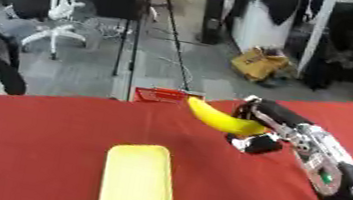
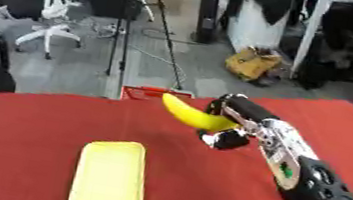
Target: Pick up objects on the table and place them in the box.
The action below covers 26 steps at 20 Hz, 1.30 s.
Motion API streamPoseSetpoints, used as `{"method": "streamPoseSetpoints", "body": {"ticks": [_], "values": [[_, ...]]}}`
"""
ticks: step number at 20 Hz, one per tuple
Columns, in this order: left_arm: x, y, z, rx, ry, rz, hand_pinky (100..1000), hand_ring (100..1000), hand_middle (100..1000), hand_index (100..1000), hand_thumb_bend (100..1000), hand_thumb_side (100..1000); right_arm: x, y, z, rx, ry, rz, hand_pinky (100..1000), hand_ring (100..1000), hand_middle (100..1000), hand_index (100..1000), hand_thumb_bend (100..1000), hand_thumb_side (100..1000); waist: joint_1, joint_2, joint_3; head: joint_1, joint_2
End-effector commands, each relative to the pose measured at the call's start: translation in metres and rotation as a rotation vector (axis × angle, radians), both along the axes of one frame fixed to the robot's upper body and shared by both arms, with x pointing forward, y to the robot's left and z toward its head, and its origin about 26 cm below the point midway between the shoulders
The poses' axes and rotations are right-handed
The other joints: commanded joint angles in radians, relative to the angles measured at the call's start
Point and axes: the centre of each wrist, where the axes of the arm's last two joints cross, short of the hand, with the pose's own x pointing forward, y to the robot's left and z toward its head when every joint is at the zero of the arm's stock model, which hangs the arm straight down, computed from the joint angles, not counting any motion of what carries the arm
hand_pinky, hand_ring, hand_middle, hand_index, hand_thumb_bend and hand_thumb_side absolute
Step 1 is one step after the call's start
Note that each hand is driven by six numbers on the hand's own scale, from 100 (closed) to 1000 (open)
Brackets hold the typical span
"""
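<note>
The red table (image 1: 22, 148) fills the lower part of both views and is mostly bare. On it, toward the near edge, lies a flat pale-yellow tray (image 1: 138, 183) with rounded corners, well apart from the arm. It looks shallow for a box, but I judge that it is the goal.

The right arm (image 1: 335, 183) comes in from the lower right corner and stretches toward the far edge of the table. I think it reaches so far because the object to pick up lay there; a small red box (image 1: 161, 95) shows just behind the far edge, and only its upper rim is visible, so I cannot tell how deep it is.

The right hand (image 1: 256, 135) has its fingers curled around one end of a banana (image 1: 217, 118). The banana is lifted above the cloth, and its free tip points to the red box, just beside the rim. It is held by the end, probably so that the long body can go into the tray first.

Nothing stands between the banana and the tray. On the floor behind are a tripod (image 1: 138, 30) and a white office chair (image 1: 56, 17), both well apart. The left hand does not show.
</note>
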Motion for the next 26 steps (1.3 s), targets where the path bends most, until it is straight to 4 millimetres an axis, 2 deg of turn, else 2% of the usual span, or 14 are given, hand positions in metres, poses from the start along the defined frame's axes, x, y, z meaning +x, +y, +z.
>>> {"method": "streamPoseSetpoints", "body": {"ticks": [1,11,19,20,22,24,25,26], "values": [[-0.001,-0.002,0.009,0.013,-0.032,-0.014,659,782,800,850,818,931,0.006,0.018,0.005,-0.006,0.007,0.043,435,488,523,675,212,384,-0.003,-0.018,0.005,-0.002,-0.004],[-0.001,-0.004,0.007,0.008,-0.025,-0.022,659,783,799,850,819,931,0.016,0.066,-0.03,-0.004,0.106,0.145,433,487,519,672,205,388,0.005,-0.024,0.016,-0.002,0.002],[-0.001,-0.004,0.007,0.005,-0.024,-0.025,658,783,799,850,820,931,0.015,0.087,-0.05,-0.033,0.149,0.197,436,490,524,681,214,396,0.006,-0.022,0.018,-0.003,0.004],[-0.001,-0.004,0.007,0.005,-0.024,-0.025,659,783,799,850,820,931,0.015,0.088,-0.052,-0.038,0.152,0.203,458,508,545,727,268,432,0.006,-0.022,0.018,-0.003,0.004],[-0.001,-0.004,0.007,0.005,-0.025,-0.024,659,783,799,850,819,932,0.014,0.09,-0.056,-0.049,0.16,0.222,557,600,633,814,381,506,0.005,-0.022,0.017,-0.002,0.003],[-0.001,-0.004,0.007,0.005,-0.025,-0.023,659,783,799,850,820,932,0.013,0.09,-0.059,-0.056,0.171,0.236,608,654,689,855,437,538,0.005,-0.022,0.016,-0.002,0.003],[-0.001,-0.004,0.007,0.005,-0.026,-0.023,659,783,799,850,820,932,0.013,0.089,-0.06,-0.058,0.175,0.239,608,654,689,855,437,538,0.004,-0.022,0.016,-0.002,0.002],[-0.001,-0.004,0.007,0.005,-0.026,-0.023,658,783,798,850,820,932,0.013,0.089,-0.061,-0.059,0.18,0.241,661,714,752,893,516,577,0.004,-0.023,0.016,-0.002,0.002]]}}
